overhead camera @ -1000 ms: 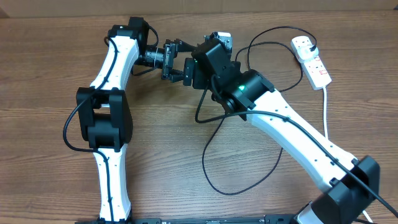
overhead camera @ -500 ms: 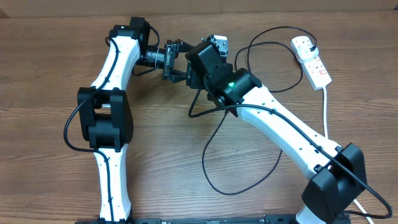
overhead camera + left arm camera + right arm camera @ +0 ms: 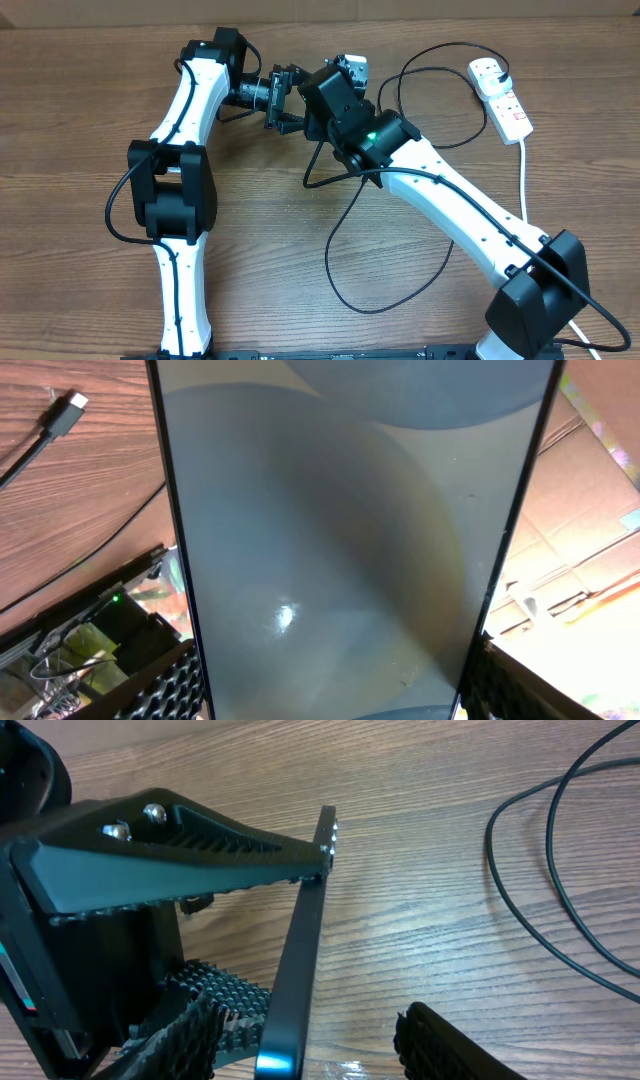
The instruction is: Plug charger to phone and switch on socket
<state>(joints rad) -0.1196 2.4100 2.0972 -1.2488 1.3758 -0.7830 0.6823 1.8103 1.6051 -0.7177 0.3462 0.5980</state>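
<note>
A: Left gripper [image 3: 290,98] is clamped across the phone [image 3: 340,540], up near 12 o'clock.
B: Right gripper [image 3: 330,1040]?
A: Closing, jaws straddling the phone's thin edge, one pad clear of it.
B: Step?
A: Looks like steadying or passing the phone. Charger [image 3: 328,262] loops loose on the bench [image 3: 80,250] toward 6 o'clock, connector tip [image 3: 75,402] free. Socket [image 3: 505,100] at 2 o'clock, untouched.
B: Next?
A: Probably secure the phone, fetch the tip, align it with the port.
B: Arms?
A: Left elbow folded at 9, wrist pointing 3. Right reaches from 5 to 12, wrist pitched down.
</note>
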